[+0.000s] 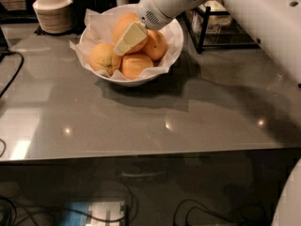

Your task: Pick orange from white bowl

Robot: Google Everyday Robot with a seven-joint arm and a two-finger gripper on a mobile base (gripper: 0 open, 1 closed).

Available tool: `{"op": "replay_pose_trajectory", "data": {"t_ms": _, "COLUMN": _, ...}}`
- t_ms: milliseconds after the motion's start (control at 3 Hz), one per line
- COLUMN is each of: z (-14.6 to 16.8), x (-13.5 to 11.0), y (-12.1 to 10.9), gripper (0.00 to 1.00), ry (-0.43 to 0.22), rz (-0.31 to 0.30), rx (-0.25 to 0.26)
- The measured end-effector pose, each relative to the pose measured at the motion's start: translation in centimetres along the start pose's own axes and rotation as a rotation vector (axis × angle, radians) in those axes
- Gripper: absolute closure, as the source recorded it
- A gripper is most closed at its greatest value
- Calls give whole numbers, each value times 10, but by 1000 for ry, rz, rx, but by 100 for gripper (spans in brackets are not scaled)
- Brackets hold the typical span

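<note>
beige bowls (52, 11) stack at the table's (141, 117) far left corner. near the far edge the white bowl (176, 32) holds the orange (121, 26), topmost. the gripper (130, 38) lies on it, its grip impossible to tell; the arm (244, 8) slants down from the right.

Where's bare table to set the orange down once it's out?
The broad grey table in front of the white bowl, up to its near edge. Crowded behind: stacked bowls, black rack. The gripper is over the bowl's oranges.
</note>
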State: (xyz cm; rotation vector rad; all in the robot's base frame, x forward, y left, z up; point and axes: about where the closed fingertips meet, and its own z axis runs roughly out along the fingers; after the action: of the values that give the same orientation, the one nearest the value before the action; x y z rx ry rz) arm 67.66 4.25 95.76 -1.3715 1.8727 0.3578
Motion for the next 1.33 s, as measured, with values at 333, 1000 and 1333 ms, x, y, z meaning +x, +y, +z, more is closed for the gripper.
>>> {"op": "replay_pose_trajectory", "data": {"t_ms": 333, "z": 0, "x": 0, "y": 0, "gripper": 40, "ry": 0, "rz": 0, "rx": 0}}
{"op": "replay_pose_trajectory", "data": {"t_ms": 1000, "z": 0, "x": 0, "y": 0, "gripper": 87, "ry": 0, "rz": 0, "rx": 0}}
{"op": "replay_pose_trajectory", "data": {"t_ms": 1333, "z": -2, "x": -6, "y": 3, "gripper": 100, "ry": -70, "rz": -8, "rx": 1}}
